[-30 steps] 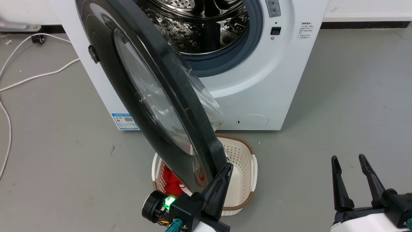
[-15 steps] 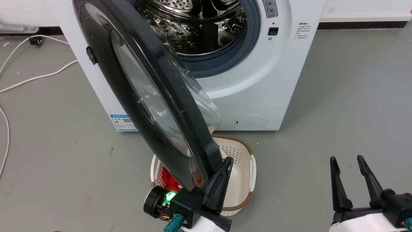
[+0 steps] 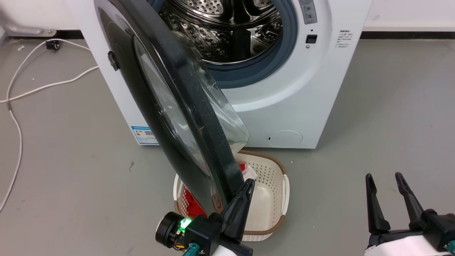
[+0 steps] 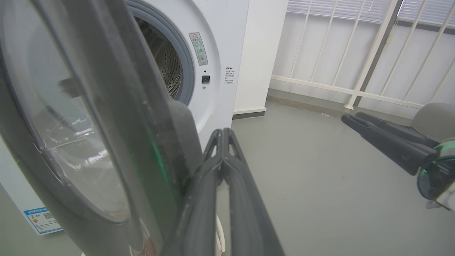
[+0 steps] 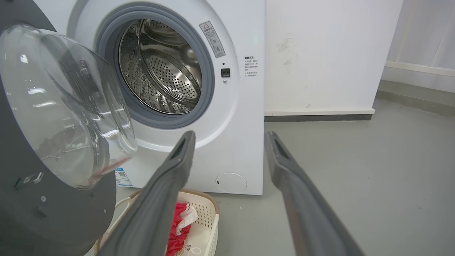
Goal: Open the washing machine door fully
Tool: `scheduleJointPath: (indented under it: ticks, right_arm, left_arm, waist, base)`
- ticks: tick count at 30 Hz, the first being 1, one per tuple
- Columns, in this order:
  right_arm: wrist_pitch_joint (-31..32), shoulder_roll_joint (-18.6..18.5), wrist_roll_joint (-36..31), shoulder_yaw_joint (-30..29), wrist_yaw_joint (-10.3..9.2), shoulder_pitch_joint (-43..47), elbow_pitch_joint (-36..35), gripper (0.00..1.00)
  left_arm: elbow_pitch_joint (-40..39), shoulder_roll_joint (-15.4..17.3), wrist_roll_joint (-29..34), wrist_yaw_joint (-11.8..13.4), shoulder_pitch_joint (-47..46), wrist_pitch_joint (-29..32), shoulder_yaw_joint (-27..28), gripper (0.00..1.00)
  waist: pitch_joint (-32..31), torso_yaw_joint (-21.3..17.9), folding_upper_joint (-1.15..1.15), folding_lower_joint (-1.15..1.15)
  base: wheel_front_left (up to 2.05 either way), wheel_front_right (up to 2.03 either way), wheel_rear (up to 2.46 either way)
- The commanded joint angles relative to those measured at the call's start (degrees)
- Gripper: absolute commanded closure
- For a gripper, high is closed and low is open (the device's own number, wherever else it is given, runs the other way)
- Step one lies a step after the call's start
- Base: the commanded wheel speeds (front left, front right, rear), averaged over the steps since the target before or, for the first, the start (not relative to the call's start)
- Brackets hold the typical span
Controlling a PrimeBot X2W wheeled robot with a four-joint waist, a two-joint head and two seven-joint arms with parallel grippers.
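My left claw (image 3: pixel 250 183) is pressed together, both fingers meeting at the tips, and it holds nothing. It points up and leans against the lower free edge of the door (image 3: pixel 121 81), on the side that faces the washer (image 3: pixel 291 99). In the left wrist view the joined fingers (image 4: pixel 227 167) lie right along the door's (image 4: pixel 71 106) thick dark rim, touching it. A green light glows on that wrist.

The door stands partly open, hinged on the washer's left side and swung out toward me at a slant. Its clear glass bowl bulges back toward the drum (image 3: pixel 227 32). The free edge hangs over the basket (image 3: pixel 285 185), which sits on the floor (image 3: pixel 373 117) just before the washer. Red cloth (image 3: pixel 192 202) lies in the basket, partly hidden behind the door.

My right claw (image 3: pixel 383 176) is spread, its two fingers well apart and empty. It hovers over bare floor, well off to the right of the basket and the door. From the right wrist view it (image 5: pixel 230 137) points at the washer's (image 5: pixel 245 124) front, with the drum (image 5: pixel 160 71) open inside its grey gasket (image 3: pixel 270 67) and the door's bowl (image 5: pixel 64 106) at the left.

A blue sticker (image 3: pixel 144 135) sits low on the washer's left corner and a round flap (image 3: pixel 284 138) low on the right. A white cable (image 3: pixel 35 87) trails over the floor at the far left.
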Motion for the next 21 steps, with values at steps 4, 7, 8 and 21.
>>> scheduleJointPath:
  ticks: [4, 7, 8, 21]
  right_arm:
    - [-0.2, 0.11, 0.16, 0.08, -0.04, -0.44, 0.21, 0.0]
    - [-0.13, 0.11, 0.2, -0.06, -0.04, -0.25, 0.24, 0.0]
    - [-0.1, 0.11, 0.23, -0.06, -0.04, -0.2, 0.25, 0.0]
    - [-0.25, 0.11, 0.71, -0.73, -0.04, 0.79, 0.56, 0.0]
  left_arm:
    - [-0.63, 2.13, 0.09, 2.22, 0.81, 0.34, 2.34, 1.0]
    - [-1.78, 2.51, 0.18, 2.65, 2.31, 0.74, 1.99, 1.0]
    - [-2.0, 2.57, -0.03, 2.77, 2.81, 0.9, 1.96, 1.0]
    - [-5.2, 4.44, -0.03, 5.34, 6.76, 1.9, 2.87, 1.0]
  waist:
    - [-0.39, 1.24, 0.0, 0.0]
    - [-0.68, 2.23, 0.0, 0.0]
    - [-0.8, 2.56, 0.0, 0.0]
    - [-1.89, 9.41, 0.0, 0.0]
  base:
    - [0.0, 0.0, 0.0]
    - [0.0, 0.0, 0.0]
    - [0.0, 0.0, 0.0]
    - [0.0, 0.0, 0.0]
